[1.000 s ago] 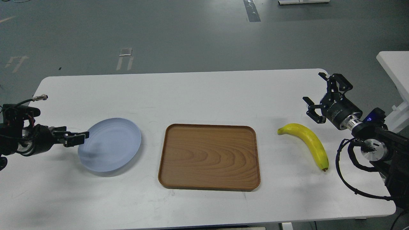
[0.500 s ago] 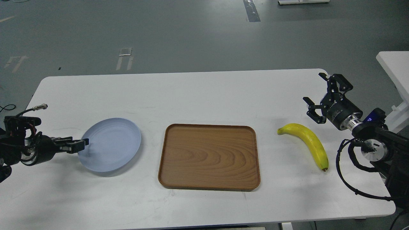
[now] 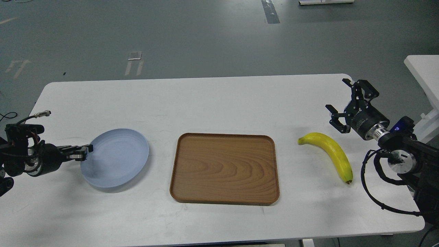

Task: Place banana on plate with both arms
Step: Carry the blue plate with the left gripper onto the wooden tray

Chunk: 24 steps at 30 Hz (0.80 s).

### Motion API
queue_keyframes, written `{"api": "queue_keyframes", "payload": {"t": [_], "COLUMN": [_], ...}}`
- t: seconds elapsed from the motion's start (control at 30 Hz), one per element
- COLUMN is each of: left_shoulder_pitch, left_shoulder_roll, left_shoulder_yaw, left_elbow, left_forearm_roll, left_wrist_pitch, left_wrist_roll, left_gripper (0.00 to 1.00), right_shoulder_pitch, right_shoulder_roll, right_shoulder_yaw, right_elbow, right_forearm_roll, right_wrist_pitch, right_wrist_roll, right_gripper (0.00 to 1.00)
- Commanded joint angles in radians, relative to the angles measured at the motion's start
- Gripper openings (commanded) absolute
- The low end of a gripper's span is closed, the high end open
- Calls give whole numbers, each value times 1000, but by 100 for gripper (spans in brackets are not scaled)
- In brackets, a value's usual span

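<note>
The pale blue-grey plate (image 3: 116, 159) lies on the white table (image 3: 212, 99), left of the middle. My left gripper (image 3: 85, 152) comes in low from the left, and its fingers are closed on the plate's left rim. The yellow banana (image 3: 331, 151) lies on the table at the right, with its stem end to the upper left and its dark tip to the lower right. My right gripper (image 3: 337, 95) is open and empty. It hovers just above and to the right of the banana's stem end, apart from it.
A brown wooden tray (image 3: 224, 168) with rounded corners lies between the plate and the banana. My right arm's black cables (image 3: 374, 192) hang near the table's right edge. A white object (image 3: 423, 72) stands beyond the right edge.
My left gripper has dropped and drawn back to the left, and the plate has shifted slightly left and toward me with it. The right arm and the banana have not moved.
</note>
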Motion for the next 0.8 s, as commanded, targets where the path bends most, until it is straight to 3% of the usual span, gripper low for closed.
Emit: {"api": "queue_keyframes", "payload": {"t": [0.0, 0.4, 0.6, 0.77], "left_shoulder_pitch": [-30, -259, -329, -381], "left_shoulder_roll": [2, -11, -192, -382], "left_shoulder_yaw": [-3, 30, 74, 123], "left_elbow": [-10, -291, -282, -196], "left_forearm_roll": [0, 93, 173, 171], "left_wrist_pitch": [15, -52, -97, -155], "left_wrist_roll": [1, 1, 1, 1], "left_gripper": [0, 0, 0, 0], "right_shoulder_pitch": [1, 3, 0, 1], "right_shoulder_roll": [0, -12, -12, -12], "right_shoulder_yaw": [0, 0, 0, 0], "right_elbow": [0, -4, -4, -6], "right_forearm_roll": [0, 0, 0, -21], "right_wrist_pitch": [0, 0, 0, 0], "right_wrist_roll": [0, 0, 0, 0], "right_gripper": [100, 100, 100, 100]}}
